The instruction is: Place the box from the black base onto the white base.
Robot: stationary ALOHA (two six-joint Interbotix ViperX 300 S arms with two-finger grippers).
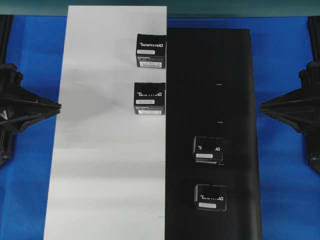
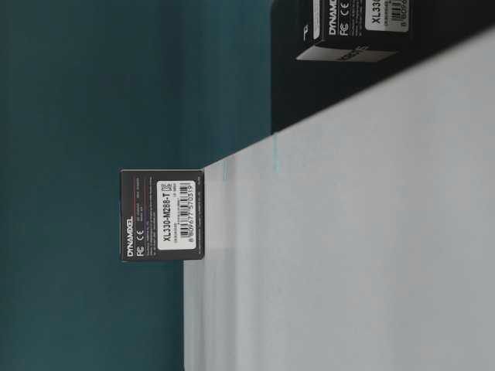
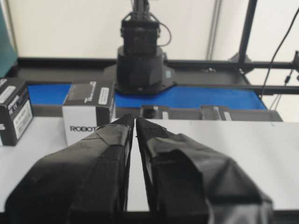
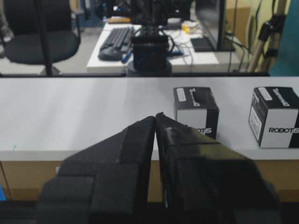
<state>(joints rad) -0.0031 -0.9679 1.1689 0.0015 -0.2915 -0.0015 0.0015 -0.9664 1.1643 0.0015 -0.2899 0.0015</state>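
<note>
Two black boxes stand on the black base (image 1: 215,60): one box (image 1: 208,149) and another (image 1: 210,197) nearer the front. Two look-alike boxes (image 1: 151,51) (image 1: 149,98) stand on the white base (image 1: 100,150). My left gripper (image 1: 57,105) hovers at the white base's left edge, shut and empty, well away from every box. My right gripper (image 1: 264,106) hovers just off the black base's right edge, also shut and empty. In the left wrist view the left gripper (image 3: 135,119) points across the white base (image 3: 210,158); in the right wrist view the right gripper (image 4: 155,116) faces two boxes (image 4: 195,109) (image 4: 275,116).
Blue table surface (image 1: 285,165) surrounds both boards. The table-level view, turned on its side, shows one box (image 2: 162,215) on the white base (image 2: 348,255) and another (image 2: 356,31) on the black base (image 2: 309,100).
</note>
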